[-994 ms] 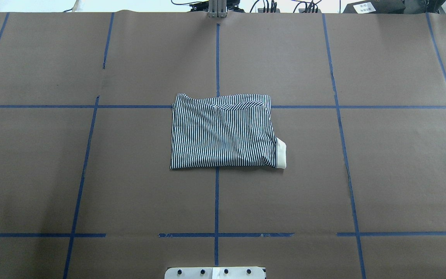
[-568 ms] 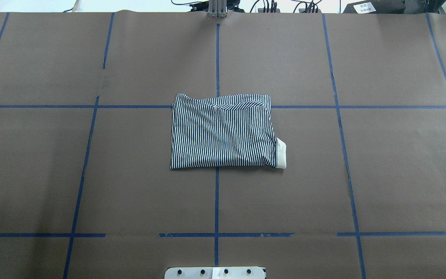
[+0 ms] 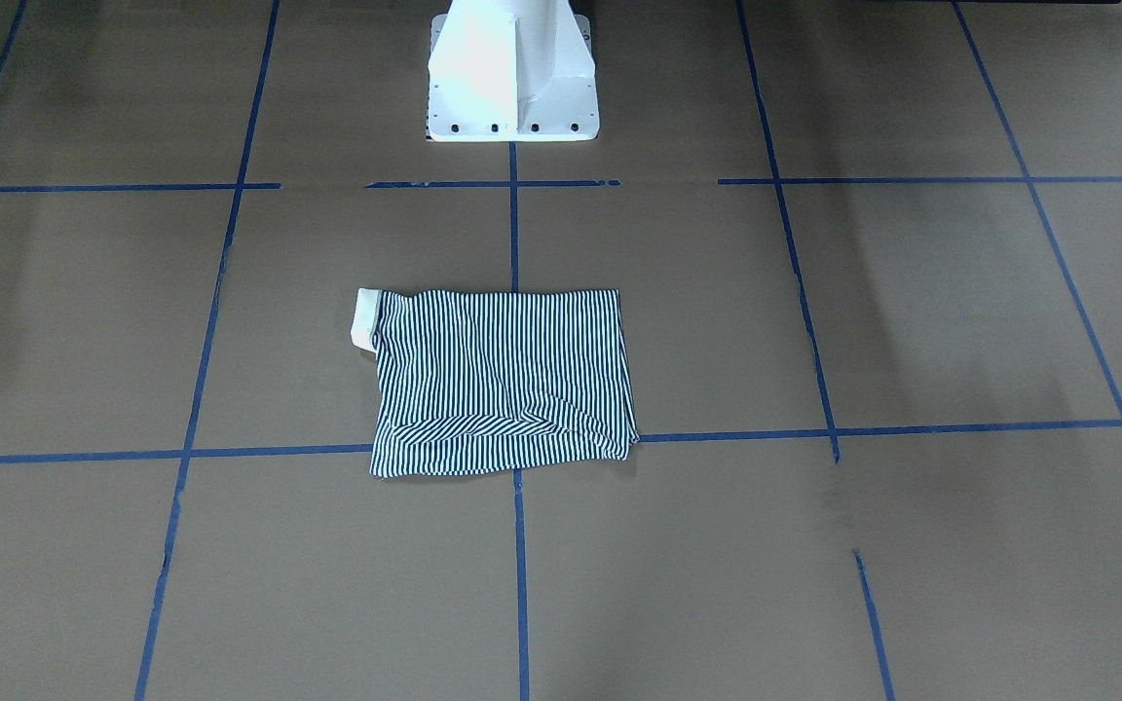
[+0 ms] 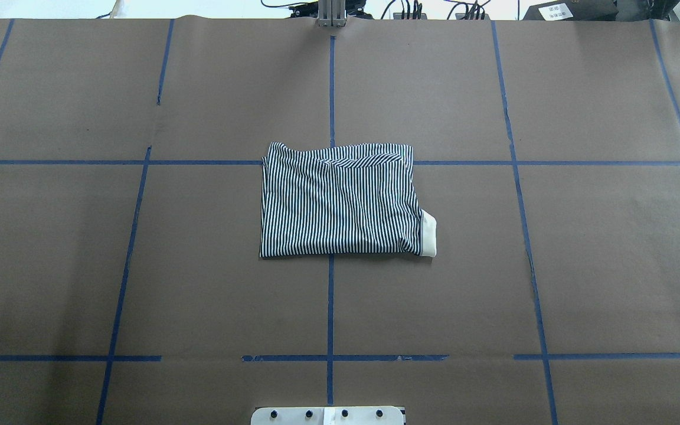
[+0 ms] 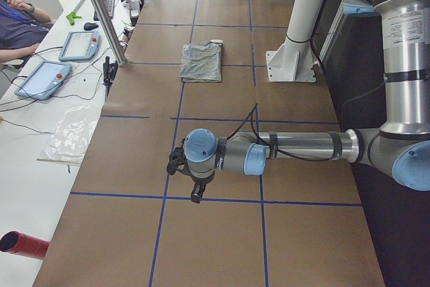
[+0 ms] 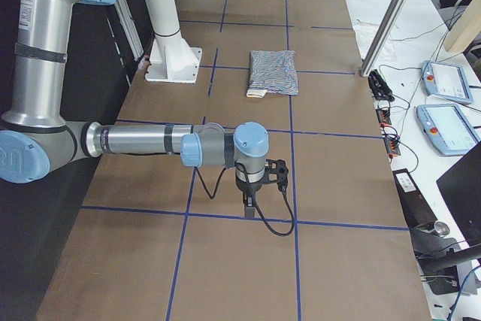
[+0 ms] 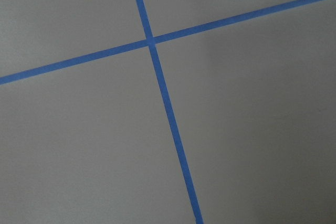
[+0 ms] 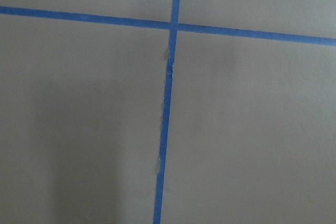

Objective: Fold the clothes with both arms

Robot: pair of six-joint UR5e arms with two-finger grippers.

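The striped polo shirt (image 4: 340,200) lies folded into a compact rectangle at the middle of the brown-papered table, with a cream cuff (image 4: 428,235) poking out at one corner. It also shows in the front view (image 3: 503,380) and small in both side views (image 5: 203,62) (image 6: 273,71). Both arms stretch out high over bare paper, far from the shirt. The left gripper (image 5: 195,191) and the right gripper (image 6: 248,204) point down and show only in the side views, so I cannot tell whether they are open or shut. The wrist views show only paper and blue tape.
The white pedestal base (image 3: 512,88) stands at the robot's edge of the table. Blue tape lines (image 4: 330,307) grid the paper. A side bench holds teach pendants (image 5: 41,78), cables and a plastic sheet; a person's arm (image 5: 17,28) rests there. A red cylinder (image 5: 23,245) lies near it.
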